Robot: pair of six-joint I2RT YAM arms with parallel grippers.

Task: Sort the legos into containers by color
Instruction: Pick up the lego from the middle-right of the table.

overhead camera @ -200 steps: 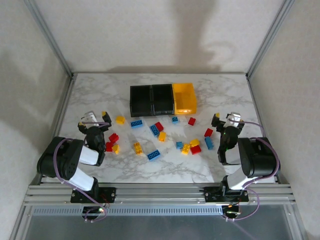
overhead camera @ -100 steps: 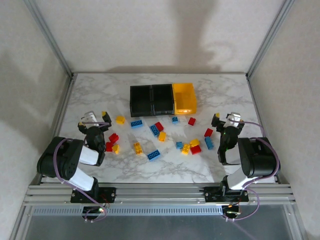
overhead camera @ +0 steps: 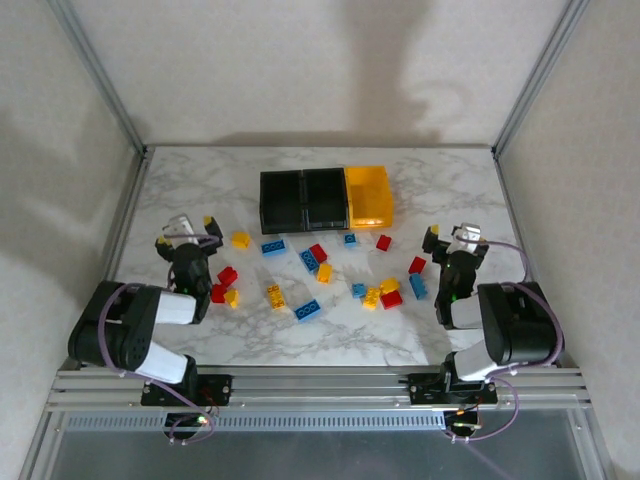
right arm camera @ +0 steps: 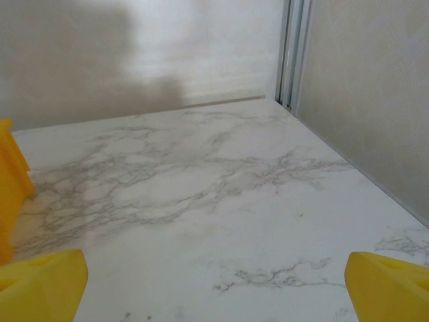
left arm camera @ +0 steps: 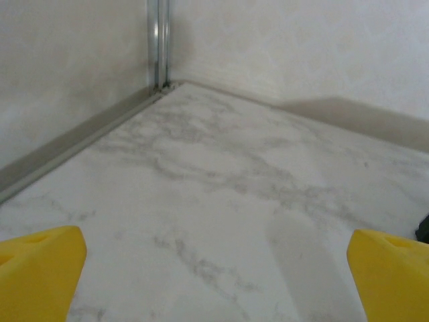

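From above, we see the legos point(overhead camera: 318, 252) scattered on the marble table point(overhead camera: 440, 180), all in the stretch between the containers point(overhead camera: 303, 224) and the two arms. The containers stand in a row at the far middle, two black bins on the left and the yellow-orange bin point(overhead camera: 368, 170) joined on at the right. The left gripper point(overhead camera: 184, 232) sits low at the left end of the scatter with its fingers spread wide; a yellow brick point(overhead camera: 240, 239) lies near it to the right. The right gripper point(overhead camera: 457, 236) sits at the right end, likewise spread wide, with a red brick point(overhead camera: 417, 265) near its inner side.

At the left wrist, we see the left gripper point(left arm camera: 214, 282) with its yellow fingertips point(left arm camera: 40, 268) far apart at the bottom corners and bare marble between them, running to the corner post point(left arm camera: 158, 40).

At the right wrist, the right gripper point(right arm camera: 214, 288) is equally wide, marble between its tips, and the yellow-orange bin point(right arm camera: 10, 174) shows at the left edge.
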